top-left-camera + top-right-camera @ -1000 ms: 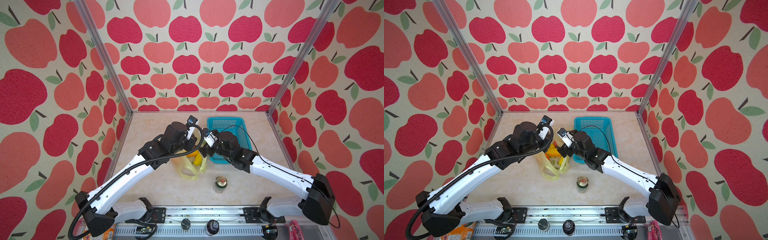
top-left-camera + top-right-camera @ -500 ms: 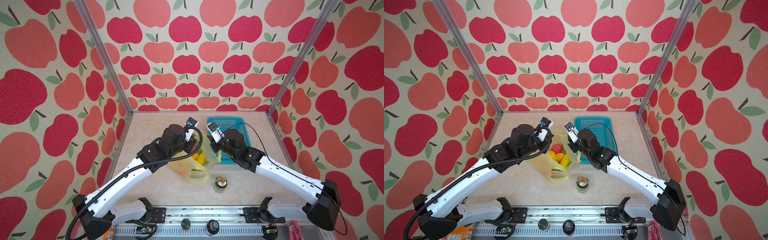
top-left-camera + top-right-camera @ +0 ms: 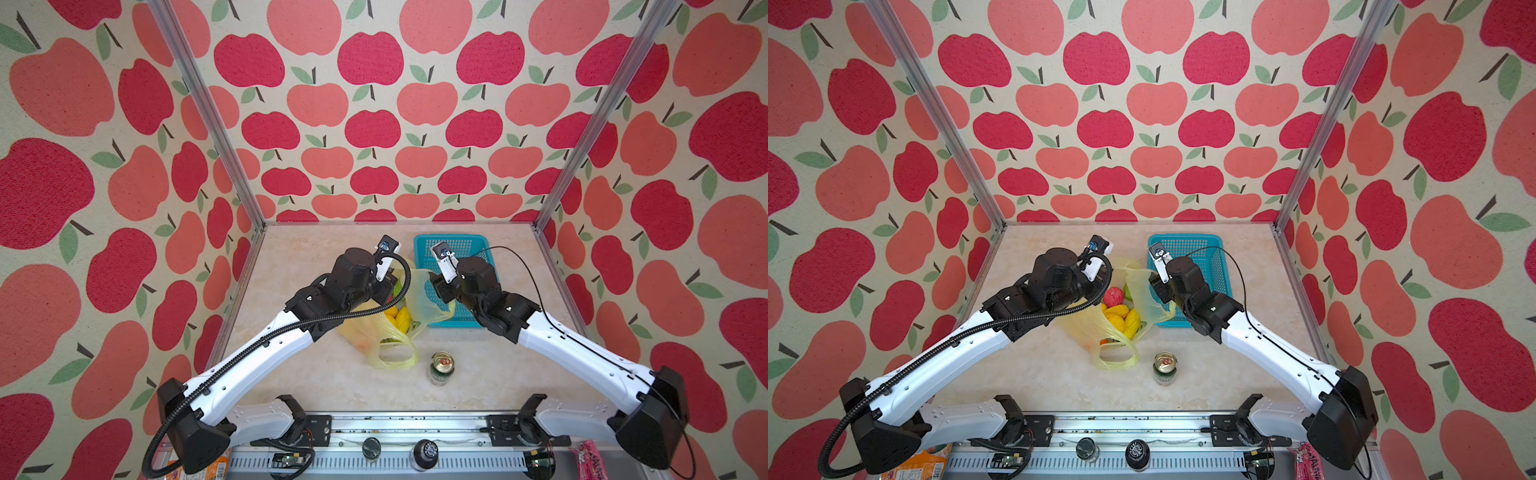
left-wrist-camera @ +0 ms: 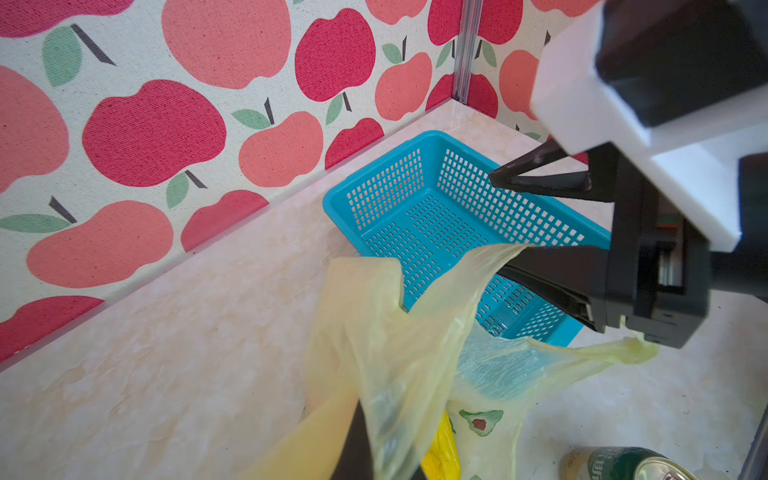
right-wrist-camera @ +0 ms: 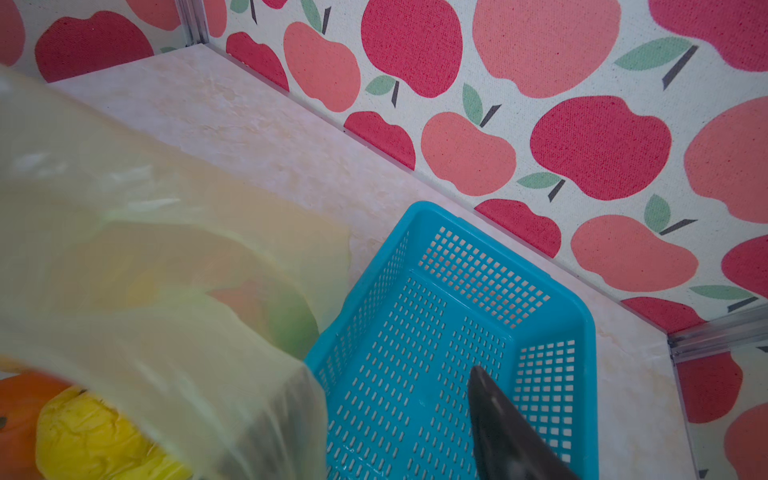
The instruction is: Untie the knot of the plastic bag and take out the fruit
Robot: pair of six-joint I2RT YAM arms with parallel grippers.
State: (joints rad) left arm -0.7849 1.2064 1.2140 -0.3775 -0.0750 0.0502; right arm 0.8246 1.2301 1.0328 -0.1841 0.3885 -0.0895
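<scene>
Most fruit [image 3: 1120, 312] veiled by plastic bag [image 3: 1144, 295]; left pincer [image 4: 353, 451] barely visible.

No readable text anywhere, green can [image 4: 615, 464] lettering too blurred

Apple-print walls [image 3: 374, 124], pale marbled tabletop [image 3: 332, 378]

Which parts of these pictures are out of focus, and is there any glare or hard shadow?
Right wrist view: the plastic bag close to the lens is blurred, the basket sharp. Left wrist view: the plastic bag's lower part is soft. Both top views: sharp, even light, no hard shadows, a small glint on the can.
</scene>
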